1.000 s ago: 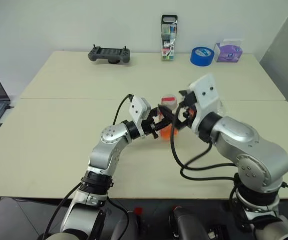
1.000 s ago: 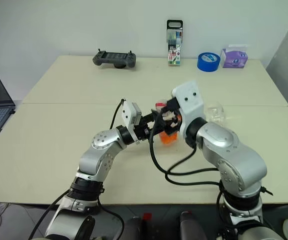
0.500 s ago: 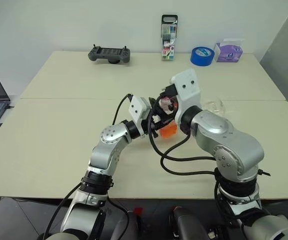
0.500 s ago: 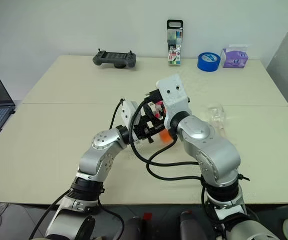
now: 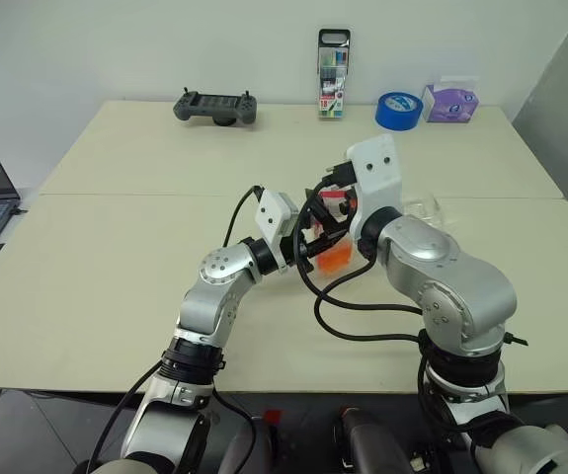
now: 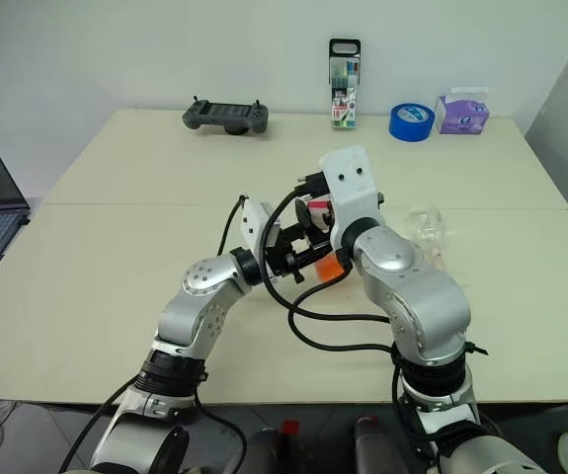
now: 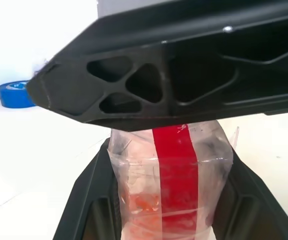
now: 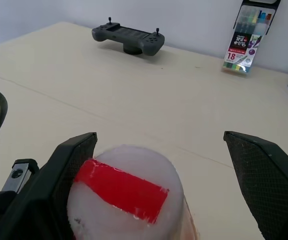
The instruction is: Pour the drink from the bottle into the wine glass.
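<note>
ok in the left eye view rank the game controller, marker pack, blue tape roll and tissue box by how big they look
1. game controller, the widest shape
2. marker pack, tall and slim
3. tissue box and blue tape roll look about alike; I can't rank them.
All four stand along the table's far edge, so nearness hardly skews this.
</note>
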Robot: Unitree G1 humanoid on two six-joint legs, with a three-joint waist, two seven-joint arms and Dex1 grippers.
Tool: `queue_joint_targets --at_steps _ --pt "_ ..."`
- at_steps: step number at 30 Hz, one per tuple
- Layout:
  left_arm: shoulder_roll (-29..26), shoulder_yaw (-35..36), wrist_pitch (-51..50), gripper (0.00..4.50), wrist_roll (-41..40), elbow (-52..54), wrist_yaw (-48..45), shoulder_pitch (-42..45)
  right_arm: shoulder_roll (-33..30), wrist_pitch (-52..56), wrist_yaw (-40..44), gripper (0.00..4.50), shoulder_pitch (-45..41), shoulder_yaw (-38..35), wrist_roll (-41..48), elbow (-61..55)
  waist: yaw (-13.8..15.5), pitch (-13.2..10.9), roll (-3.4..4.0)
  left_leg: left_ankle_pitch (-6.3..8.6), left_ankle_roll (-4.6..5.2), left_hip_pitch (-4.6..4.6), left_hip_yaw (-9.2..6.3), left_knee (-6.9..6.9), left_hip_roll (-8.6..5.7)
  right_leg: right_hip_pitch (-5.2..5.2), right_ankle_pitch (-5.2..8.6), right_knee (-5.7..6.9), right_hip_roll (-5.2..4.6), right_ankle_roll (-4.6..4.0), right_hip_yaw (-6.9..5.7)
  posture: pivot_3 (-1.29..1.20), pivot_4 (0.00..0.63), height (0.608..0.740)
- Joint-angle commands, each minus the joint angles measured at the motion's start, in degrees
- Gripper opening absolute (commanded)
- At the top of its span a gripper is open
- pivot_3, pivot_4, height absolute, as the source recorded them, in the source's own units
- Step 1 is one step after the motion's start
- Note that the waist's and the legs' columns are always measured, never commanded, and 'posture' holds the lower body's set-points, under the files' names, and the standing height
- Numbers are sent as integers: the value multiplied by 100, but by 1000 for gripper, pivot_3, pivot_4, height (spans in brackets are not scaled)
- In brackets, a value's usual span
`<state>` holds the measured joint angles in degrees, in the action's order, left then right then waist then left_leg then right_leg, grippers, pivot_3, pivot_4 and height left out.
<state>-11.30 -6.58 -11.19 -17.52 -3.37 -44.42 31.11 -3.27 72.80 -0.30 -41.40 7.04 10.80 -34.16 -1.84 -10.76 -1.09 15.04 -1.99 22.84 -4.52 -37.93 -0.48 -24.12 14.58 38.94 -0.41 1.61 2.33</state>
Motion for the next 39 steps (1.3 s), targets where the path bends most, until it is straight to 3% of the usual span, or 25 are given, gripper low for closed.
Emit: queue_joint_targets --at_steps 1,9,12,16,18,24,29,39 --pt "-28 70 186 1741 -10 111 -2 86 -90 52 110 4308 202 -217 60 -467 0 0 0 0 0 0 -1 0 0 1 0 0 0 0 -1 0 150 740" --pt "-37 78 216 1740 -7 46 -6 120 -85 171 204 4308 255 -262 165 -622 -1 0 0 0 0 -1 -2 0 1 0 0 1 1 0 -2 0 150 740" --pt "-42 80 211 1740 -8 73 4 103 -67 137 232 3767 205 -240 198 -652 -1 0 0 0 0 -1 -1 0 0 0 0 0 1 0 -1 0 150 740" --pt "-38 74 210 1740 -5 88 15 94 -96 55 304 2319 134 -186 242 -672 -1 0 0 0 0 -1 -1 0 0 0 0 0 1 0 -1 0 150 740" --pt "-39 75 214 1740 -2 85 19 97 -89 103 309 1862 44 -222 276 -692 -1 0 0 0 0 -1 -1 0 0 1 0 0 1 0 -2 0 150 740" --pt "-60 64 199 1740 27 97 39 77 -207 484 517 1865 -505 -419 494 -833 -1 0 0 0 0 0 -3 0 1 0 0 0 0 0 -2 0 150 740" --pt "-91 29 157 1740 81 87 76 43 -215 434 1194 1864 -590 -951 1186 -1022 0 0 0 0 0 2 -3 1 -1 0 0 -2 0 0 -3 0 150 740" --pt "-144 -24 82 1734 162 69 113 41 170 501 1145 1864 -541 -1408 1577 -1067 0 0 0 0 1 0 -3 1 2 0 0 1 1 0 -2 0 150 740"
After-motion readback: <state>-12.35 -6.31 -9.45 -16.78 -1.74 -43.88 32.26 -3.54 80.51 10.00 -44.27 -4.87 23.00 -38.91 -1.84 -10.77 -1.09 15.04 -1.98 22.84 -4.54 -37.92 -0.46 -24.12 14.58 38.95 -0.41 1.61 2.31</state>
